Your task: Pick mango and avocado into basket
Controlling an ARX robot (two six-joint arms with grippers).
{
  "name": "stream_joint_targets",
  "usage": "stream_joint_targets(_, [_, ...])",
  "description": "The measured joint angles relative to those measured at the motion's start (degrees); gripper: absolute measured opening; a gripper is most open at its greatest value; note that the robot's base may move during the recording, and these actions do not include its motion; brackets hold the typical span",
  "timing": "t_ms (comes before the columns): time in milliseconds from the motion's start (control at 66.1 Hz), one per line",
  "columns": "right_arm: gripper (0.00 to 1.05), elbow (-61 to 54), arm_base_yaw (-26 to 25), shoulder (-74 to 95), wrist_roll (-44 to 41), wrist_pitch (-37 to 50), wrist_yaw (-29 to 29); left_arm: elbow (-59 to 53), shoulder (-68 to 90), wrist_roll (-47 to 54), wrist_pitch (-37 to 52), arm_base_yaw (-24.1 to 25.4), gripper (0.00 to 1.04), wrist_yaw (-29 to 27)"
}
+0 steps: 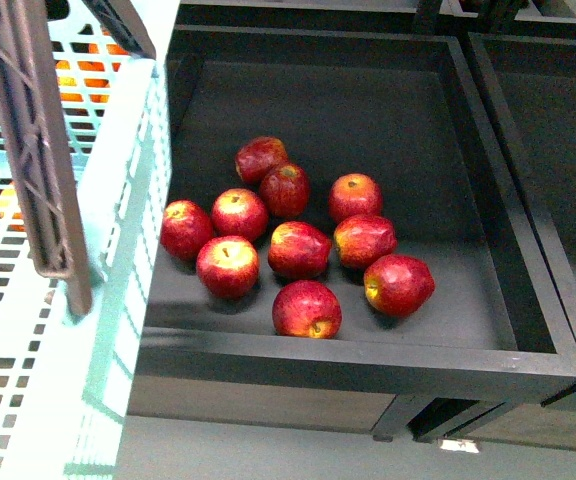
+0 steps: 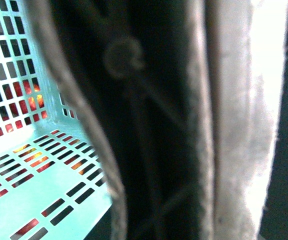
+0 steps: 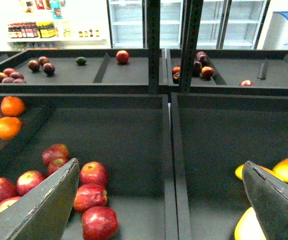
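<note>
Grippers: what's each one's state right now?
Left gripper: closed around the blurred basket handle that fills its wrist view.
Right gripper: open, fingers spread, holding nothing.

Apple bin: back and right side free, middle crowded, left closed off by the basket.
Red apples [image 1: 298,249] bunch mid-to-front in the black bin [image 1: 528,300], several touching; there is bare floor behind them and along the right wall. The basket [image 1: 128,230] wall covers the bin's left edge, and its brown handle [image 1: 38,150] slants across the basket mouth. It also fills the left wrist view, blurred. In the right wrist view the divider wall [image 3: 170,150] runs between the right gripper's [image 3: 159,210] wide-spread fingers, with apples on one side, yellow fruit [image 3: 286,169] on the other, and open floor beyond.
</note>
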Motion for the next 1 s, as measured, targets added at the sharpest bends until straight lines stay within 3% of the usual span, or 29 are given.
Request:
stream_joint_targets(45, [0.96,0.0,0.0,0.0,0.0,0.0,0.0,3.5,2.2,8.7,-7.7,0.8,0.15,7.8])
stream_joint_targets(106, [0.96,0.0,0.0,0.0,0.0,0.0,0.0,5.9,5.7,20.6,-10.9,0.9,0.15,14.5])
stream_joint_targets(257, [0.96,0.0,0.0,0.0,0.0,0.0,0.0,10.3,16.0,33.7,-9.2,-1.0,0.14,15.7])
stream_joint_targets(393, [0.96,0.0,0.0,0.0,0.0,0.0,0.0,17.4,24.3,37.6,-7.7,-4.6,0.14,16.0])
stream_joint_targets(696, [0.96,0.0,0.0,0.0,0.0,0.0,0.0,30.1,35.4,39.2,-5.9,-16.7,0.14,23.8])
stream_joint_targets(998, [0.96,0.0,0.0,0.0,0.0,0.0,0.0,30.1,36.0,37.0,-2.2,-20.0,0.14,24.6])
